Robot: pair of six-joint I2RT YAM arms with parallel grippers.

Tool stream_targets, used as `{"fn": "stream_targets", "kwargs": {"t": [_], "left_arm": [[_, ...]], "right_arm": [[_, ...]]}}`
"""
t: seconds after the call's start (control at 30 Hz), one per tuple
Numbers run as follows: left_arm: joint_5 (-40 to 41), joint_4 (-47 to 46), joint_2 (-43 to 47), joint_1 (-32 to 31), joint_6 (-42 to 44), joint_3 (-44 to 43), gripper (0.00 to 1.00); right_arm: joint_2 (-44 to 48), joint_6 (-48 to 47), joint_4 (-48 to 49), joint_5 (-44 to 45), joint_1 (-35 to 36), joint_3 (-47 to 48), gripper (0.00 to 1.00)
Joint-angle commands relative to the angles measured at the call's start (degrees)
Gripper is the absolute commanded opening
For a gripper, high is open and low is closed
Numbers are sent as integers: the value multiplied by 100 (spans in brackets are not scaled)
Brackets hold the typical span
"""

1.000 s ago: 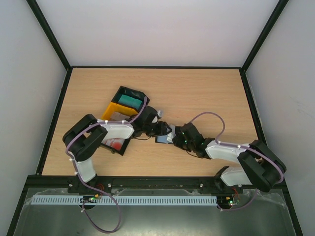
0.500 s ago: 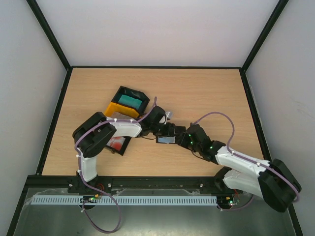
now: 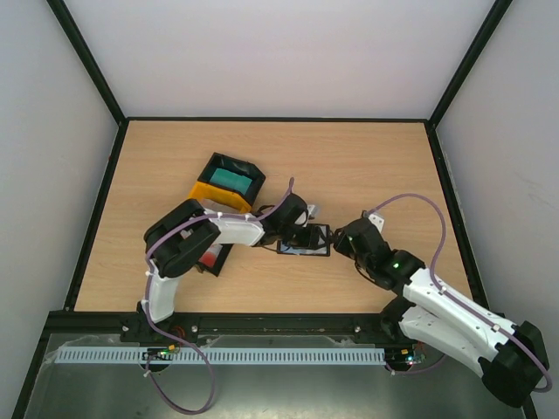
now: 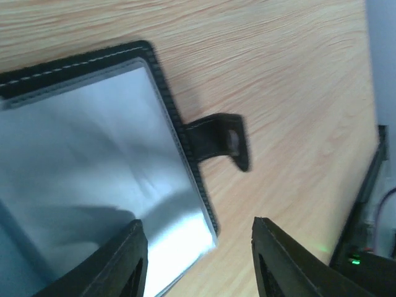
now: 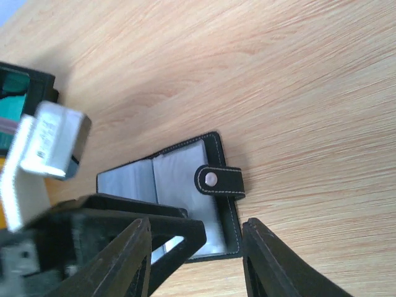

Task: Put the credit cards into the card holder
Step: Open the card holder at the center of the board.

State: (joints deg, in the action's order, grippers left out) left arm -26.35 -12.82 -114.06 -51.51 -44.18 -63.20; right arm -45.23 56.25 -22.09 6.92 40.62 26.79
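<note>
card holder (image 4: 93,142) cropped at left, inside seemingly blurred

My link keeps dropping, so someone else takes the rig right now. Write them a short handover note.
Left gripper: open, low over the clear pockets of the card holder.
Right gripper: open and empty, at the holder's strap side.
The holder lies unfolded on the table.
Credit cards: red-and-white ones in the near black tray, partly hidden.
Done: holder opened. No card clearly shows in a pocket.
Left: fetch the cards and slide them in.
</note>
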Motion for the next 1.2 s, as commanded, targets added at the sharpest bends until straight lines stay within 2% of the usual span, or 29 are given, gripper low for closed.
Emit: {"fn": "stream_targets", "kwargs": {"t": [0.0, 0.1, 0.4, 0.5, 0.73, 1.07, 1.17], "left_arm": [[610, 577, -270, -43, 146, -206, 46], [685, 597, -314, -124, 174, -189, 43], [1294, 1474, -391, -219, 235, -396, 32], [1213, 1581, -139, -233, 429, -549, 32], [1204, 2194, 258, -226, 842, -1035, 42], [1545, 2617, 666, -192, 995, -1010, 38], [1524, 2642, 696, -155, 1017, -960, 37]], "right_arm": [[21, 176, -476, 619, 4, 286, 39], [-83, 198, -396, 643, 1, 299, 39], [-737, 347, -79, 222, 4, 321, 39], [-761, 472, -51, 203, 0, 272, 39], [-764, 482, -81, 198, 5, 354, 39], [-1150, 61, 20, -448, 3, 792, 39], [-1325, -110, 99, -740, 7, 952, 35]]}}
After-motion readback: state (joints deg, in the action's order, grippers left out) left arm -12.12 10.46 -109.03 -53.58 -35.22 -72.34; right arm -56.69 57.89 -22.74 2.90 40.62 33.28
